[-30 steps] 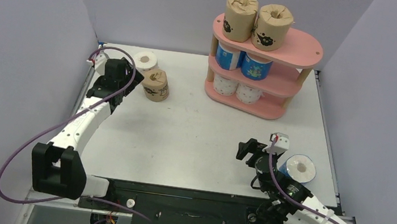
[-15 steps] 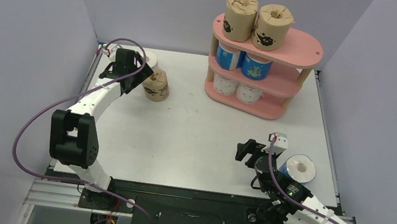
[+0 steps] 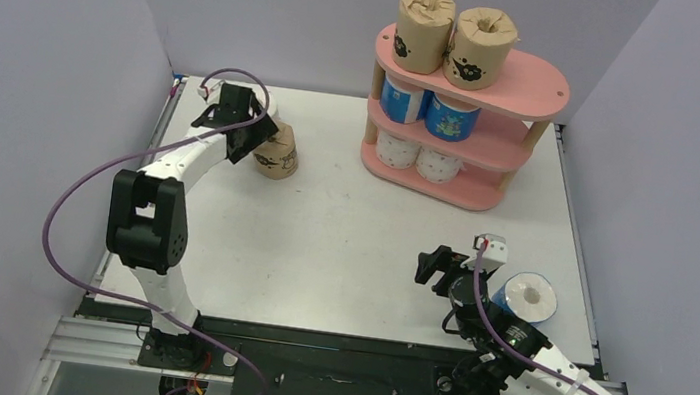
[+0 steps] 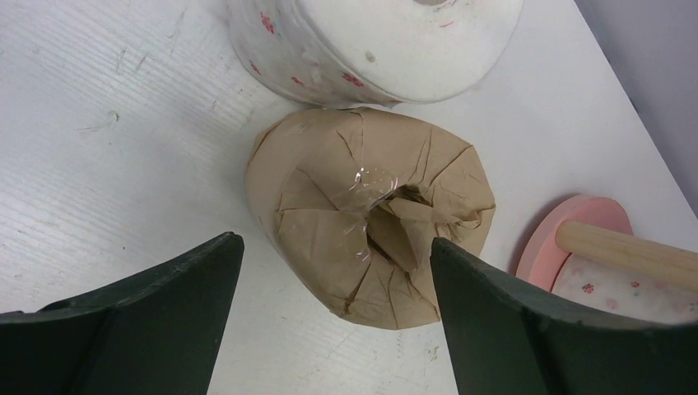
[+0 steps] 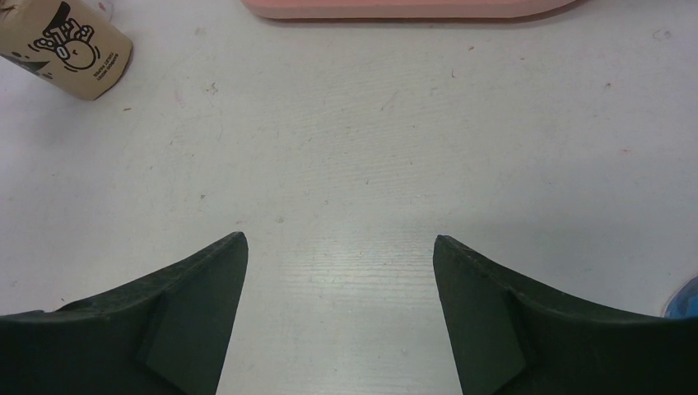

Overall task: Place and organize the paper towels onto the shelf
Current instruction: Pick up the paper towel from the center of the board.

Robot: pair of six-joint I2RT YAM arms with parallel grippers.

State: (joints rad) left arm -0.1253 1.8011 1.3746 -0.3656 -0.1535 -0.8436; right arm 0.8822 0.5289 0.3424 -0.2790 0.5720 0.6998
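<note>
Over the brown roll [image 4: 370,222], the left gripper [image 4: 336,241] has arrived — open wide, gripping nothing

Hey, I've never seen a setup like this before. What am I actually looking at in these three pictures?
Two robot arms are bolted to a table. One picture looks down from above. The other two come from a camera on each arm's wrist, so the dark prongs at the bottom are that arm's own tool. The left tool hangs open over a brown wrapped roll, which stands beside a white roll. The right tool is open over bare table and holds nothing. A blue roll stands next to it. The pink shelf holds six rolls.
</note>
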